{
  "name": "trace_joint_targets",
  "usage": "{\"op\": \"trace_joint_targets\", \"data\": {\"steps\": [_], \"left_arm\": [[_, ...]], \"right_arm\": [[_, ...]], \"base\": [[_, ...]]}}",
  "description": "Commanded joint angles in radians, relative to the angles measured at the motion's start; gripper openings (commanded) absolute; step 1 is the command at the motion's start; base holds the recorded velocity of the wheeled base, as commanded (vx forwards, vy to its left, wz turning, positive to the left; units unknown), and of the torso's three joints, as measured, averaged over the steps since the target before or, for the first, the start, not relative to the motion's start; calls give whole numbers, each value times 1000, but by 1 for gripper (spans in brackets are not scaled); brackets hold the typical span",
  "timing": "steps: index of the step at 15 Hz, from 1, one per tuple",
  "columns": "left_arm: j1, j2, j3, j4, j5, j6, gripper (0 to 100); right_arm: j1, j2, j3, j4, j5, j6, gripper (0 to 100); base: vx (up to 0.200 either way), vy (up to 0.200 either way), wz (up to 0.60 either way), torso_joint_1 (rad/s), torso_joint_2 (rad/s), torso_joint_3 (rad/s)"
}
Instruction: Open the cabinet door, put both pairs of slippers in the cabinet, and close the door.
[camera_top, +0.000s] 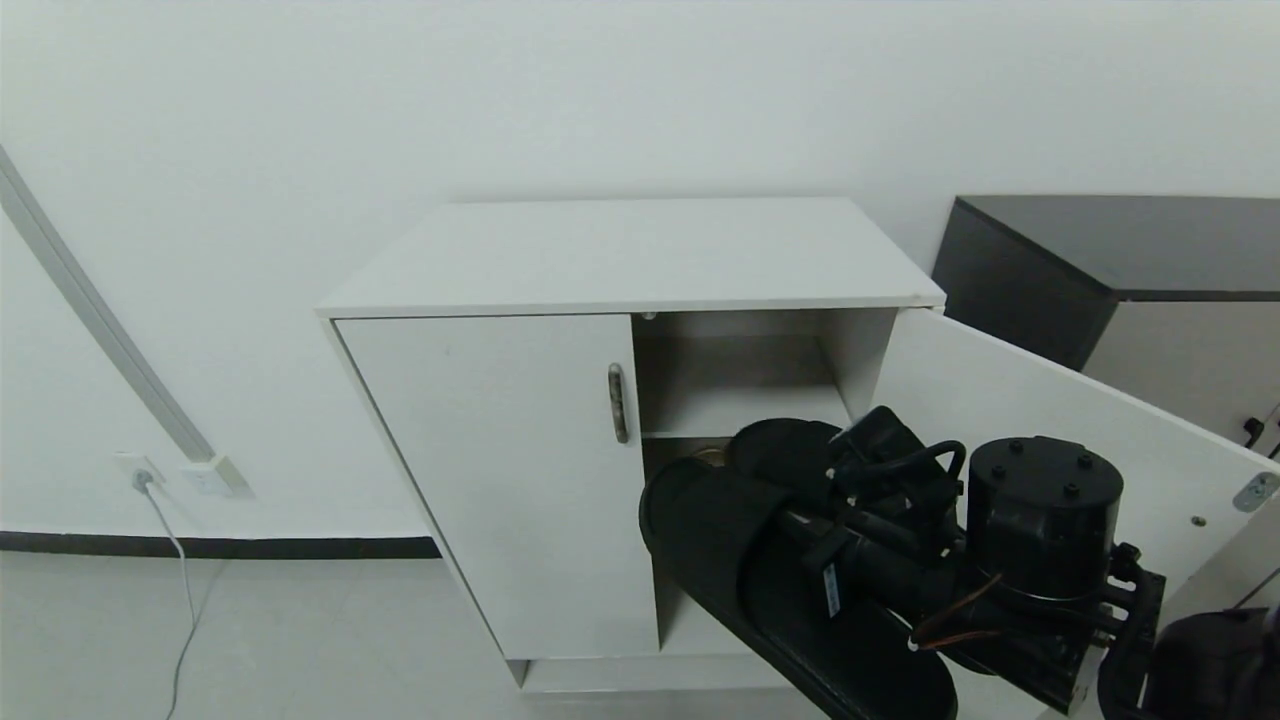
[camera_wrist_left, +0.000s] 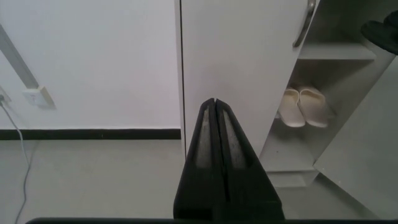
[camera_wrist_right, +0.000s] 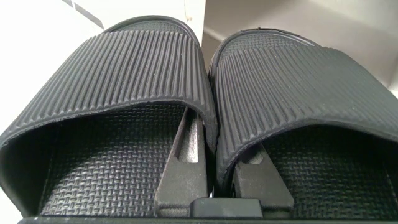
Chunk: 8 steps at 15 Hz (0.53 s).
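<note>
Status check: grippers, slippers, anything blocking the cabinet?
Left gripper shut, empty. Right gripper shut on black slippers, before open cabinet. White slippers already inside. Right door wide open, nothing seen blocking.

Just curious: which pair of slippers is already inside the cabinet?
The cream pair, sitting on a lower shelf; the black pair is clamped in the right gripper at the opening.

One white cabinet (camera_top: 640, 250) with two doors: one closed door (camera_top: 480, 470) bearing one handle (camera_top: 618, 402), and one open door (camera_top: 1050, 420). Two black slippers (camera_wrist_right: 118, 74), one pair. Two cream slippers (camera_wrist_left: 303, 107), one pair. Two wall sockets (camera_top: 215, 477); one cable (camera_top: 180, 548).
</note>
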Motion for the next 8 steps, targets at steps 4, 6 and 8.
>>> {"op": "trace_joint_targets", "data": {"steps": [4,6,8], "left_arm": [[0,1,0,0,0,0,0],[0,1,0,0,0,0,0],[2,1,0,0,0,0,0]], "right_arm": [[0,2,1,-1,0,0,0],[0,1,1,-1,0,-2,0],[0,1,1,-1,0,0,0]], "base": [[0,0,0,-151,487,332],[0,0,0,-134,474,337],[0,0,0,-110,466,347]]}}
